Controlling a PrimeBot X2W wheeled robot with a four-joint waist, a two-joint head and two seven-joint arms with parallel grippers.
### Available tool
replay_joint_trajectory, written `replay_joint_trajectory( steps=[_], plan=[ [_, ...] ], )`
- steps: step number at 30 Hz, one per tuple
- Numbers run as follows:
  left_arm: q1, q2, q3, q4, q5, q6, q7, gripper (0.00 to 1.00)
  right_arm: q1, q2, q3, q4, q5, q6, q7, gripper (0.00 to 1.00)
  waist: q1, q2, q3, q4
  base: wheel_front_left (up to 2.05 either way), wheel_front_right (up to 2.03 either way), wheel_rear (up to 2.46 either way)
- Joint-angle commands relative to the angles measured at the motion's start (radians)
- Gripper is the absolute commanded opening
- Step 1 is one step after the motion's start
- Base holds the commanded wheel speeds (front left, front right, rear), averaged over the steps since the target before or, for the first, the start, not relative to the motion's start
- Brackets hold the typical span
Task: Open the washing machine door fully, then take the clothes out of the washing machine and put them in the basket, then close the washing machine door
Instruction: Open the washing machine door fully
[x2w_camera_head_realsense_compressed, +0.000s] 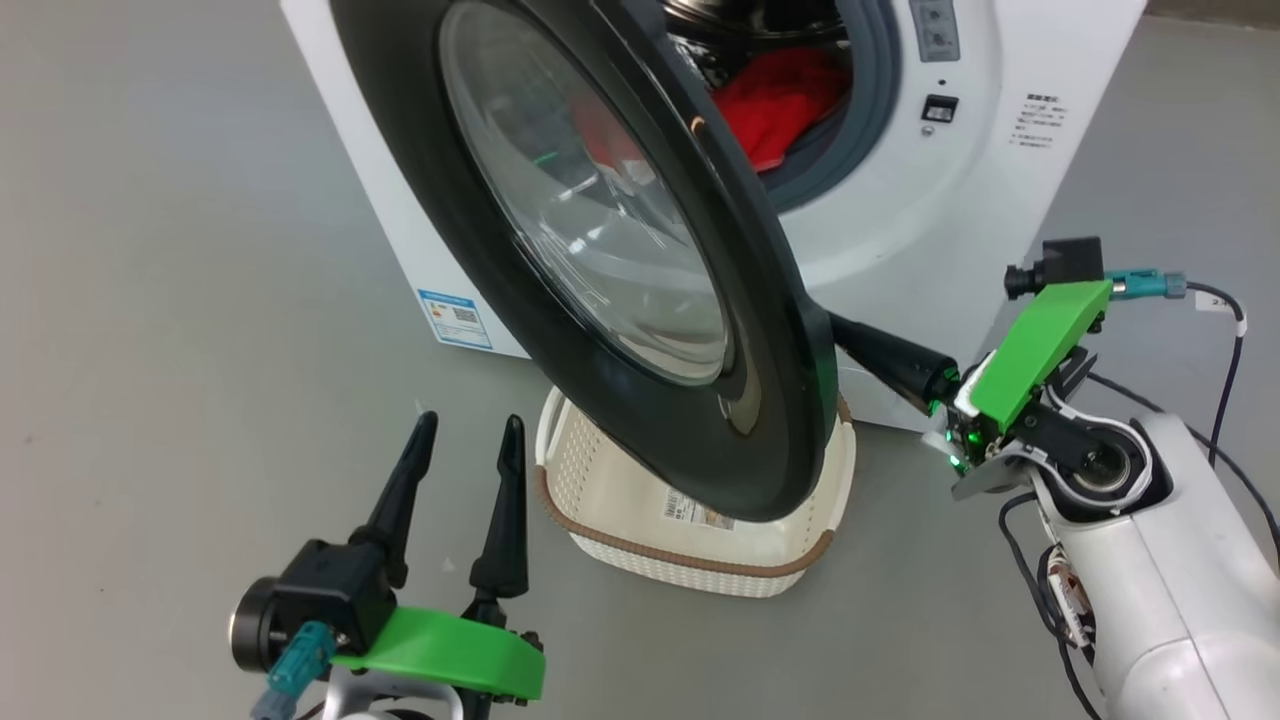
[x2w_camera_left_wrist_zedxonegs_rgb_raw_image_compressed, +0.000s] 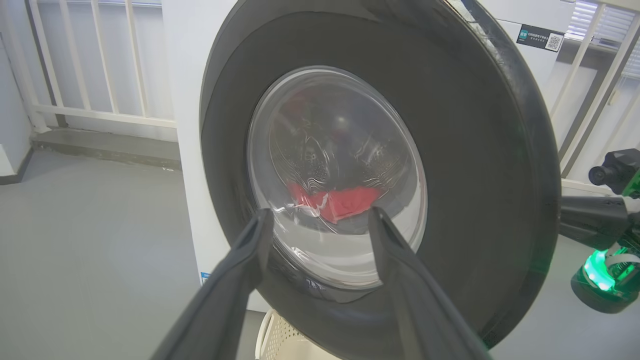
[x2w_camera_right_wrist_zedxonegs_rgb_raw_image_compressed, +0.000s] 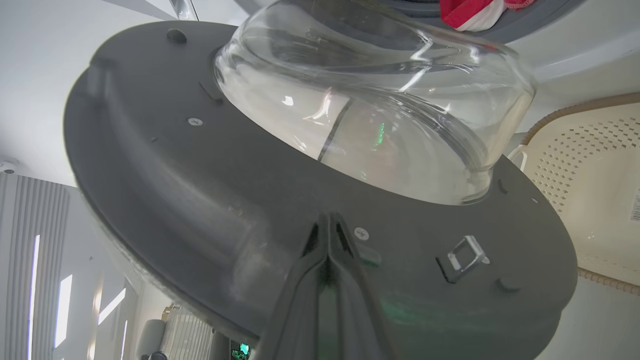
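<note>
The washing machine door (x2w_camera_head_realsense_compressed: 590, 200) stands partly open, the right gripper (x2w_camera_right_wrist_zedxonegs_rgb_raw_image_compressed: 328, 225) with jaws clenched against its inner face. The left gripper (x2w_camera_head_realsense_compressed: 470, 425) has jaws spread and empty (clothes (x2w_camera_head_realsense_compressed: 780, 100) not yet in the basket (x2w_camera_head_realsense_compressed: 650, 565)).

Head looks down on washing machine door (x2w_camera_head_realsense_compressed: 590, 210); left wrist faces its outside; right wrist its inside, very close.

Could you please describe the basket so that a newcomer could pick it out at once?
Start at the big white washing machine. Its black-rimmed round door stands partly open, and the basket sits right below it. It alone is cream perforated plastic with a brown rim.
</note>
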Motion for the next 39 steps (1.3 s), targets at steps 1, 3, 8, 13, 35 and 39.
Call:
replay_joint_trajectory(
  steps=[1,3,8,13,35,39],
  plan=[
    [-0.003,0.019,0.032,-0.028,-0.007,0.007,0.001,1.0,0.003,0.02,0.029,-0.045,0.01,0.008,0.012,0.0,0.0,0.0,-0.014,0.02,0.0,0.0,0.0],
    [0.002,0.02,0.032,-0.028,-0.009,0.009,0.001,1.0,0.019,0.02,0.035,-0.059,0.01,0.008,0.016,0.0,0.0,0.0,-0.018,0.032,0.0,0.0,0.0],
    [0.012,0.019,0.03,-0.028,-0.015,0.012,-0.002,1.0,0.05,0.021,0.054,-0.094,0.01,0.008,0.029,0.0,0.0,0.0,-0.026,0.067,0.0,0.0,0.0],
    [0.019,0.02,0.029,-0.027,-0.019,0.015,-0.004,1.0,0.07,0.021,0.062,-0.115,0.02,0.008,0.041,0.0,0.0,0.0,-0.032,0.102,0.0,0.0,0.0],
    [0.03,0.031,0.03,-0.036,-0.031,0.028,-0.007,1.0,0.12,0.022,0.183,-0.186,0.086,0.008,0.057,0.0,0.0,0.0,-0.048,0.197,0.0,0.0,0.0],
    [0.03,0.033,0.027,-0.037,-0.033,0.028,-0.006,1.0,0.123,0.022,0.202,-0.189,0.094,0.008,0.051,0.0,0.0,0.0,-0.048,0.214,0.0,0.0,0.0]
  ],
)
